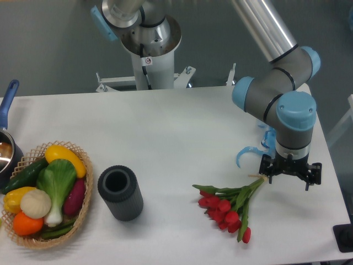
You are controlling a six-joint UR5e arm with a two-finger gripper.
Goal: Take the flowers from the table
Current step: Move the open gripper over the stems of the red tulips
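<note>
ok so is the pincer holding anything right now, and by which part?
No, nothing. The pincer sits at the stem ends of the flowers, which lie on the table, and its fingers are open.

Red buds and green stems are shown by the flowers (227, 207), just left of the black end effector (290, 172). The table (176, 132) is plain white. Far left, a dark grey cylinder (120, 192) and a tan woven basket (83, 207) are seen.

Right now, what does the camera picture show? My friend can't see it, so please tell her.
A robot gripper hangs over the stem end of red flowers lying on a white table. To the left stand a dark cylinder and a wicker basket of vegetables.
</note>
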